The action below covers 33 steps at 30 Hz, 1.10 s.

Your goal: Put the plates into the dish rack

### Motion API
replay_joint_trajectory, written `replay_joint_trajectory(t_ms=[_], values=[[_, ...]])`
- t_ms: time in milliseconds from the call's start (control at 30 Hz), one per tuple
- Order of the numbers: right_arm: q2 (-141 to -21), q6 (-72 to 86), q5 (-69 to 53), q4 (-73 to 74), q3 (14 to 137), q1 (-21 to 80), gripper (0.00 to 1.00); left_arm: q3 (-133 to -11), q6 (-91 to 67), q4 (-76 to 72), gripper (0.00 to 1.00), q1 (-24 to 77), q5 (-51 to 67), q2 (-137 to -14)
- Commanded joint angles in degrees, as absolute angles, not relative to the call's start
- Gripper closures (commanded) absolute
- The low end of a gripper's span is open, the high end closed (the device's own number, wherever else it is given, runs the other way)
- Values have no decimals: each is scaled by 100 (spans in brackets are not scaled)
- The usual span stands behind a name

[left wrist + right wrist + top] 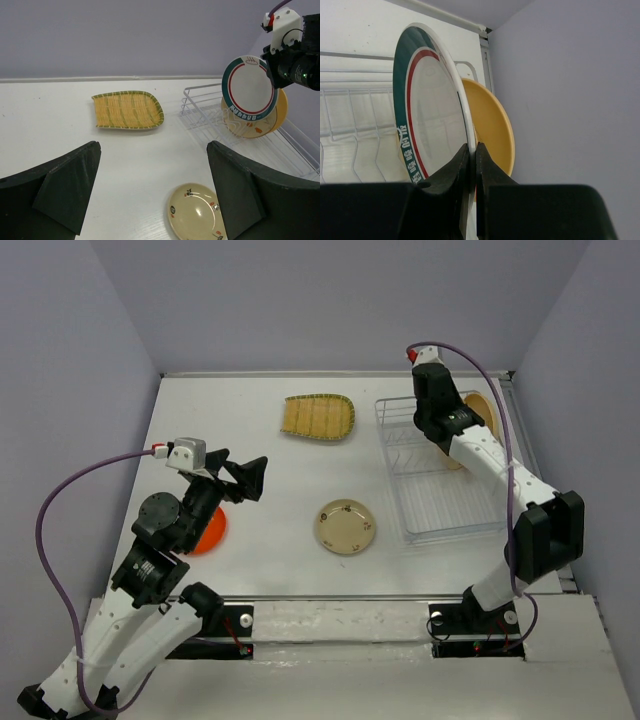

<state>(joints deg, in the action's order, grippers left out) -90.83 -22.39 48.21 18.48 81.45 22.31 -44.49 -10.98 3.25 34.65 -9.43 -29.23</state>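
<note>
Table (250, 440): white and walled, with open room left of the rack.
Rack: we see the dish rack (452, 532) at right; its near slots show no plate.
Held plate: white plate with teal-red rim (248, 89) is on edge over the far end, parallel to the tan plate (281, 107).
Right gripper (470, 150): clamped on that rim; we judge a straight lowering.
Left gripper (153, 150): fingers apart, well away.

Wire dish rack (440, 505) at three o'clock, white plate with teal-red rim (249, 89) upright at its far end, tan plate (492, 130) leaning just behind, ribbed yellow-green oblong dish (317, 417) flat at twelve, small beige patterned plate (346, 526) at six, orange plate (210, 534) at eight, half hidden
</note>
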Motion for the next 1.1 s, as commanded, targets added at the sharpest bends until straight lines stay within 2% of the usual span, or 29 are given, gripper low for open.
replay_joint_trajectory(t_ms=[0, 233, 500, 767, 1000, 1067], values=[[-9132, -2513, 4720, 1960, 7972, 2347, 93, -4412, -1072, 44, 1, 3445, -958, -2918], [-9255, -3049, 5440, 1338, 8033, 2399, 93, -4403, -1081, 44, 1, 3437, -941, -2944], [-9088, -3613, 5406, 633, 8068, 2399, 93, -4395, -1072, 44, 1, 3445, -976, -2918], [-8991, -2104, 5002, 1221, 7428, 2399, 93, -4412, -1090, 35, 1, 3445, -923, -2900], [-9018, -827, 4334, 1538, 7356, 2180, 93, -4403, -1099, 35, 1, 3445, -879, -2935], [-9018, -529, 4228, 1608, 7339, 2032, 90, -4403, -1099, 44, 1, 3445, -879, -2944]])
